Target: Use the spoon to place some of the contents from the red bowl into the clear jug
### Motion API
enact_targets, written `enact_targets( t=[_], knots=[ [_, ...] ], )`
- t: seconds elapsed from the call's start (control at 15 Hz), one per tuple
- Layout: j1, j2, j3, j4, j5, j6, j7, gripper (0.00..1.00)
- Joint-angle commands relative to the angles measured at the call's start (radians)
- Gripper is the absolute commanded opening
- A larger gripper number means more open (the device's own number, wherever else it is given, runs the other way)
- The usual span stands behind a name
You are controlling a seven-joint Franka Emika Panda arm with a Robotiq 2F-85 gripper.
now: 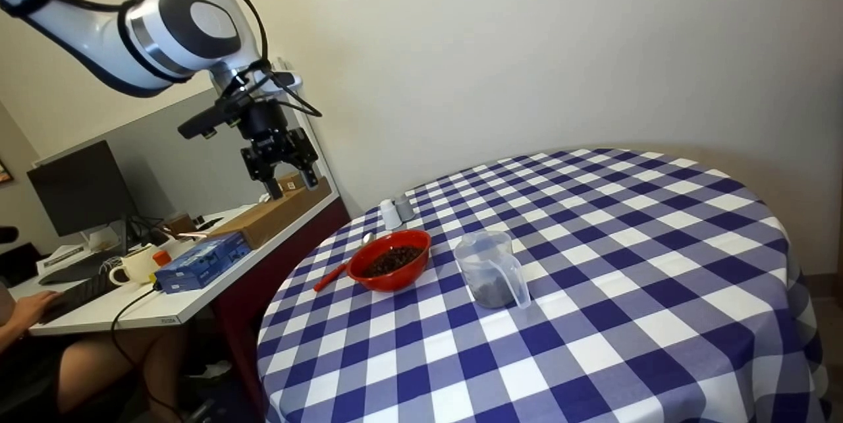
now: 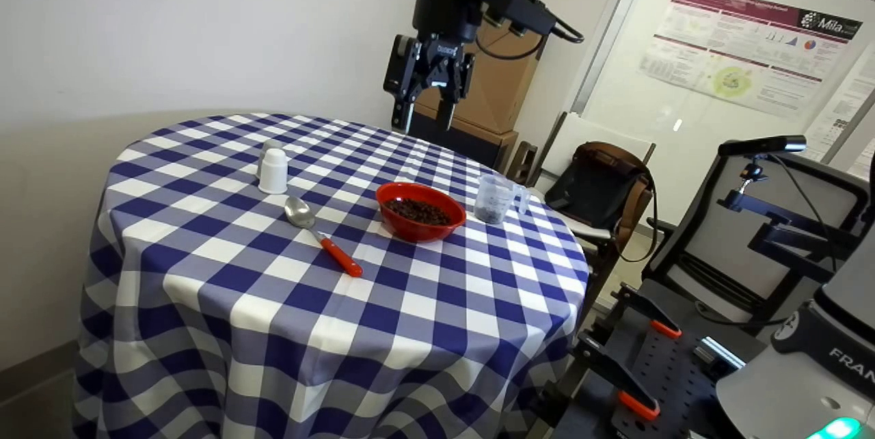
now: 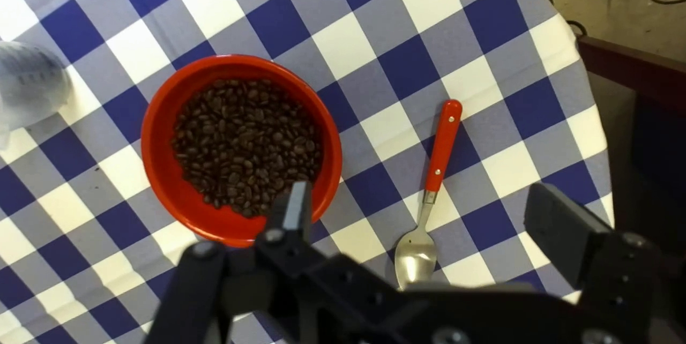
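The red bowl stands on the checked tablecloth and holds the contents, dark brown beans. The spoon, with a red handle and a metal head, lies on the cloth beside the bowl. The clear jug stands on the bowl's other side, with something dark grey at its bottom. The wrist view shows part of the jug. My gripper is open and empty, high above the table. In the wrist view the spoon shows between its fingers.
A white shaker and a grey shaker stand near the spoon's head. A desk with a blue box and a seated person is beside the table. A wall rises behind. A chair with a bag stands beyond.
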Motion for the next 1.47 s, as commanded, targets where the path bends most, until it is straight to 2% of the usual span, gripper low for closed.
enact_targets(
  t=[0.0,0.27,0.6,1.4],
  knots=[
    [0.024,0.095,-0.026,0.032,-0.070,0.070,0.066,1.00],
    [0.052,0.172,-0.048,0.045,-0.100,0.140,0.141,1.00],
    [0.098,0.239,-0.071,0.065,-0.086,0.185,0.196,1.00],
    [0.188,0.397,-0.145,0.126,-0.090,0.279,0.249,1.00]
  ],
)
